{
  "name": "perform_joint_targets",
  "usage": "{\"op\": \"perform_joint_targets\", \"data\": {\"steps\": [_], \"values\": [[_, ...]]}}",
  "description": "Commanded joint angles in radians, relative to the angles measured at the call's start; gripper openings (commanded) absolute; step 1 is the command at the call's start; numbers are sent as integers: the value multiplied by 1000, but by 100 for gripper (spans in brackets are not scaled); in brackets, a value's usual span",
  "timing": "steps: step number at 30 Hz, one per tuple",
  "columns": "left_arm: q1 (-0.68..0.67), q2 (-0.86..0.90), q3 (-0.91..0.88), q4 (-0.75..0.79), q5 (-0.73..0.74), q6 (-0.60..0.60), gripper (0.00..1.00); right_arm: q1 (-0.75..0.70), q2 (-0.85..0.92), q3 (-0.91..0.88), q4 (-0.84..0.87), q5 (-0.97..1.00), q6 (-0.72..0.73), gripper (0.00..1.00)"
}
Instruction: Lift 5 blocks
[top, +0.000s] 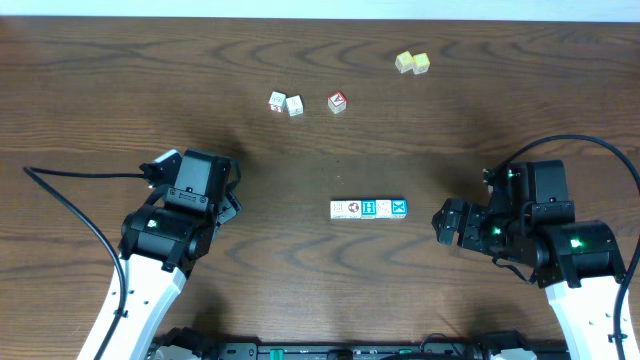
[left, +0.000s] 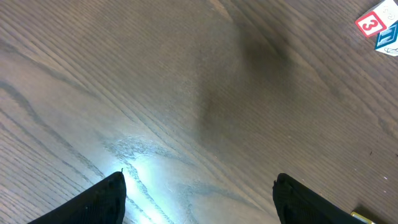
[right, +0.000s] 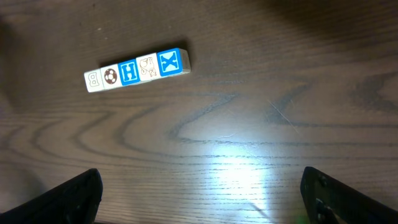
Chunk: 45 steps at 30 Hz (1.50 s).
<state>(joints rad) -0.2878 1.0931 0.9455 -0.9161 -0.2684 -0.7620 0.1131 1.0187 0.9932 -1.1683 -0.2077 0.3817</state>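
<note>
Five small white blocks (top: 369, 208) lie side by side in a straight row at the table's centre. Their top faces show a B, a ball, a blue H, a drawing and a blue X in the right wrist view (right: 137, 70). My left gripper (top: 232, 203) stands open well left of the row, over bare wood (left: 199, 179). A cube with a red 3 (left: 372, 23) and a blue-faced one (left: 388, 40) show at the left wrist view's top right corner. My right gripper (top: 443, 222) is open just right of the row, with nothing between its fingers (right: 200, 173).
Two white cubes (top: 286, 103) and a red-faced cube (top: 337, 101) sit at the back centre. Two pale yellow cubes (top: 412, 63) lie further back right. A black cable (top: 70, 200) runs along the left side.
</note>
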Motion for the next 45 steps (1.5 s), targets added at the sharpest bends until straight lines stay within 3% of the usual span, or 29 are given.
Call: {"op": "perform_joint_targets", "data": {"steps": [1,16,25,31,45], "values": [[5,5,21,-3,-21,5,76,-6,-4,13,-3,-7,-13,99],[5,5,21,-3,-21,5,76,-6,-24,13,-3,-6,-13,99],[5,6,21,-3,-21,5,77,-6,-189,-11,31,105,-21,99],[5,6,21,-3,-21,5,76,-6,-366,-155,207,105,-48,99],[5,6,21,-3,-21,5,77,-6,-752,-700,890,-36,-146,99]]}}
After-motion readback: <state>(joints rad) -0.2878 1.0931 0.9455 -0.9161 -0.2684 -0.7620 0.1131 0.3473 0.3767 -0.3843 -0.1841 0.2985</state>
